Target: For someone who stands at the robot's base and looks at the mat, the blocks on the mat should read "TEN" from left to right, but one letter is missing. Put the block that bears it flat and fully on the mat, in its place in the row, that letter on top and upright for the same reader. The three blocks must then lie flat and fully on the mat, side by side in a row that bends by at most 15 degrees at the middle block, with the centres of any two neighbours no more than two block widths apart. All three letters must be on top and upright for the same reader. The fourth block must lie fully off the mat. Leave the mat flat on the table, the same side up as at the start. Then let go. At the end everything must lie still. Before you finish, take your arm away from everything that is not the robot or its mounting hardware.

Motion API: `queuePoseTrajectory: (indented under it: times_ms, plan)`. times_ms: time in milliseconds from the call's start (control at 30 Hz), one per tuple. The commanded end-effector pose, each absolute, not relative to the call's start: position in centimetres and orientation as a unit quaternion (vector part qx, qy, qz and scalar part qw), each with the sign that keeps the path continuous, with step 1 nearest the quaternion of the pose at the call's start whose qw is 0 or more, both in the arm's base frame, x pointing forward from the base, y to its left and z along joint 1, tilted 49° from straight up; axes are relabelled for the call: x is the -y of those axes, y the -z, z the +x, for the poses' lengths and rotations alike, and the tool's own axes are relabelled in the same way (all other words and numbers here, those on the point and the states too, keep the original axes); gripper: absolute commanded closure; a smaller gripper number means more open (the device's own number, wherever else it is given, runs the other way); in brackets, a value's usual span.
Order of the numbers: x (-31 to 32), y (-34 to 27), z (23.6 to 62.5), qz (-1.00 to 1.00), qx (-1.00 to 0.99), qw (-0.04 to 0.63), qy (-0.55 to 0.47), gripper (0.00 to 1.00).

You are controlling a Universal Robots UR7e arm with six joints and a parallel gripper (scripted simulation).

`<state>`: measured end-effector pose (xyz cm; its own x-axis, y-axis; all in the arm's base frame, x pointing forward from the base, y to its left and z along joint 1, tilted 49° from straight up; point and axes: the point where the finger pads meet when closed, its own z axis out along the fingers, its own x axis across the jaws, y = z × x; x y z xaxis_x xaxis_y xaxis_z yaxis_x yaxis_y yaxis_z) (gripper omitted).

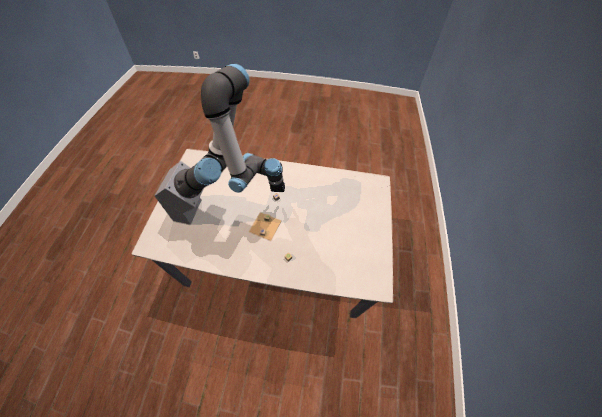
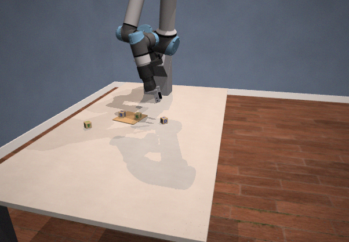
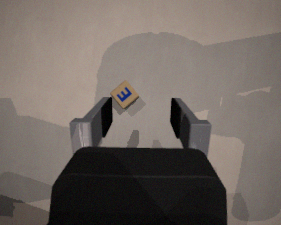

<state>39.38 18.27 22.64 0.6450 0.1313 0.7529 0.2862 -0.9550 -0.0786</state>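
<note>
A tan block with a blue E on top point(image 3: 124, 94) point(image 1: 276, 198) point(image 2: 164, 120) lies on the table, off the mat. My gripper point(image 3: 141, 109) point(image 1: 276, 188) point(image 2: 156, 95) is open and empty, above the block; in the wrist view the block sits ahead of the left finger, turned at an angle. The tan mat point(image 1: 258, 232) point(image 2: 127, 119) bears two blocks: one with blue markings point(image 1: 262, 233) point(image 2: 122, 113) and one with green markings point(image 1: 268, 218) point(image 2: 138, 115). A fourth block with green markings point(image 1: 288, 257) point(image 2: 87, 124) lies on the table away from the mat. Their letters are too small to read.
The white table point(image 1: 345, 245) point(image 2: 87, 177) stands on a wooden floor. The robot's grey base point(image 1: 176, 200) point(image 2: 168, 78) is at one table edge, with the arm's elbow raised high and its gripper reaching down beside the mat.
</note>
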Motion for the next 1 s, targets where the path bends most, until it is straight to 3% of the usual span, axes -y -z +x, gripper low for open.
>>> queuePoseTrajectory:
  times_ms: [0, 967]
  plan:
    - [-19.0, -21.0, 39.7, -0.902, 0.099, 0.109, 0.406, 0.00]
    - [-19.9, -18.9, 39.7, -0.902, 0.078, 0.127, 0.404, 0.00]
